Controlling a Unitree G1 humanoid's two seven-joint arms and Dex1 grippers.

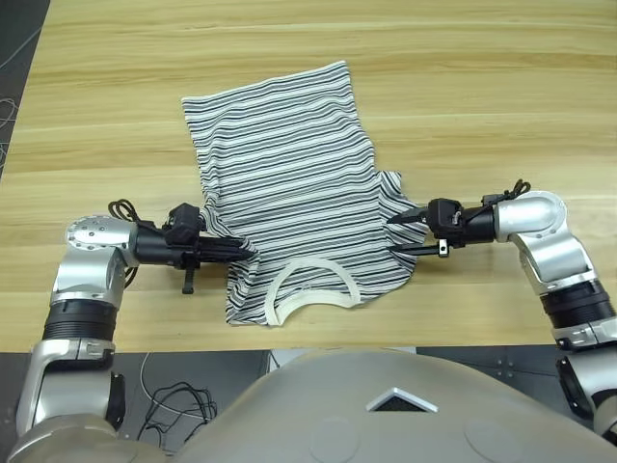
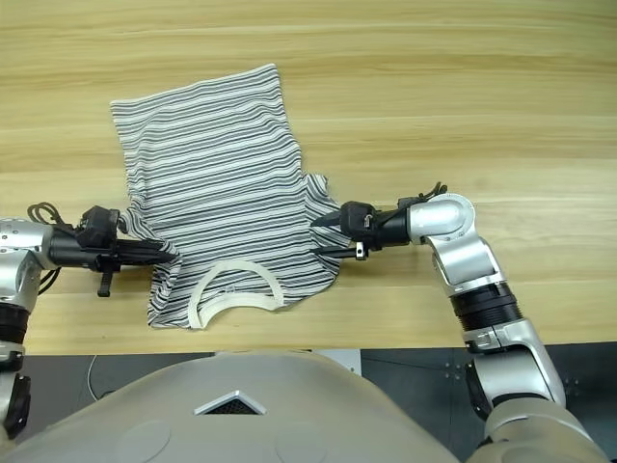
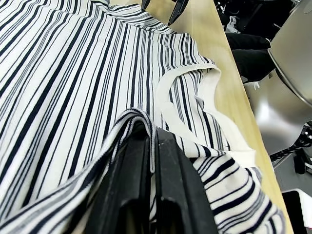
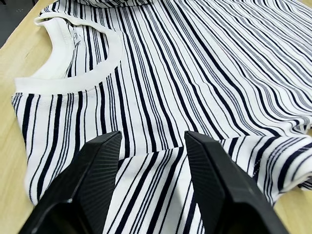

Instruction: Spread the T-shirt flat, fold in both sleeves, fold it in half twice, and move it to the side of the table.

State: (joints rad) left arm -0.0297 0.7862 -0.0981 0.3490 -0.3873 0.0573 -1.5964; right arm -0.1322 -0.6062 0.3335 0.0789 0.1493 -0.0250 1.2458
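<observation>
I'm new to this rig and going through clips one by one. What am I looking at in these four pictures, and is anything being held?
This is a humanoid robot with two arms, each ending in a two-finger gripper. Two pictures come from cameras on its head, looking down over the arms. The other two come from a camera on each wrist, looking along that arm's fingers. On the wooden table lies a striped T-shirt, with its white collar nearest the robot and the cloth rumpled near the shoulders. The left gripper is shut on the T-shirt's edge at one side. The right gripper is open, its fingers spread at the opposite edge, holding nothing.
</observation>
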